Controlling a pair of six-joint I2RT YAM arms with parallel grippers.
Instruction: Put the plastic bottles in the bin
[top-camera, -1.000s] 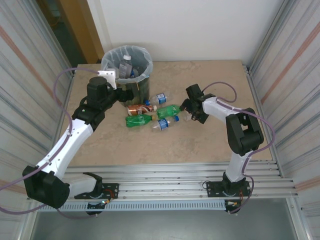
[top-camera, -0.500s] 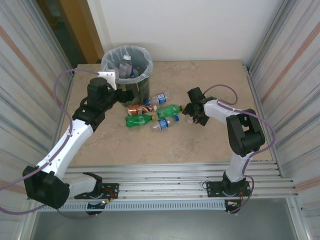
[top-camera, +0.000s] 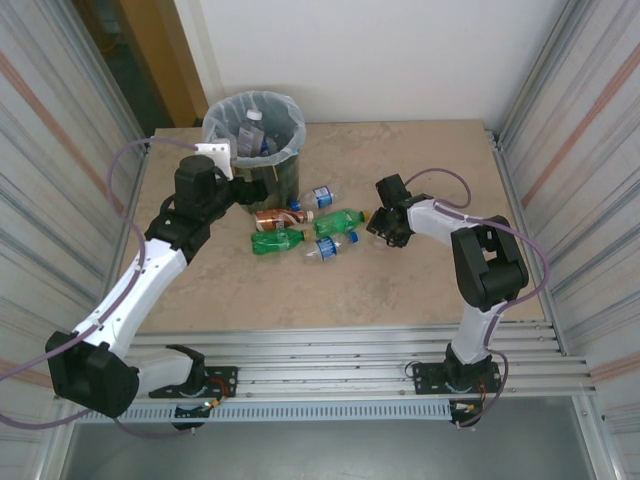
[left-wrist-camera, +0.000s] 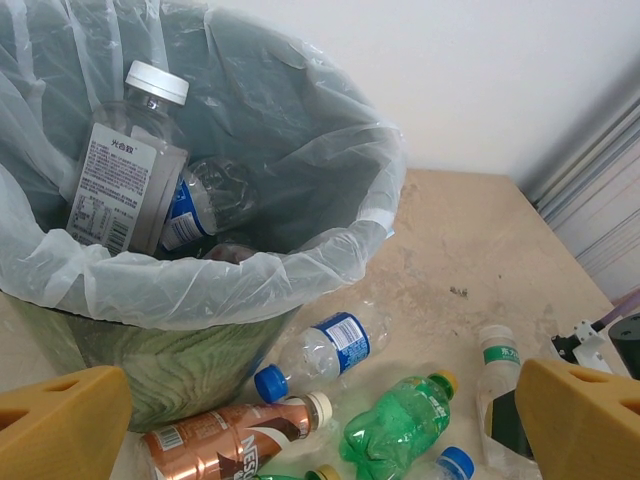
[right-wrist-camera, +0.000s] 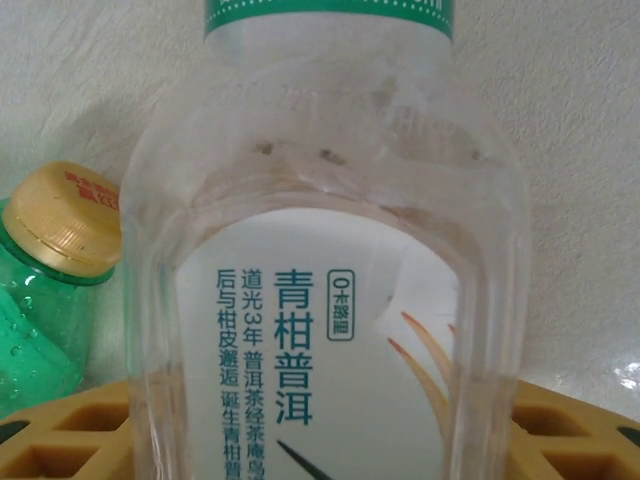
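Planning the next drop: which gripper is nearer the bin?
Left. The left gripper is close beside the bin, open; the right gripper is farther off across the table, shut on a clear bottle.

A beige, faintly mottled desk (top-camera: 330, 290) is bounded at the back by a plain white wall (top-camera: 400, 60) and flanked on both sides by striped curtains. A brown wooden door frame (top-camera: 150, 60) is seen beyond the far left corner, and aluminium rails (top-camera: 330, 350) are laid along the near edge.
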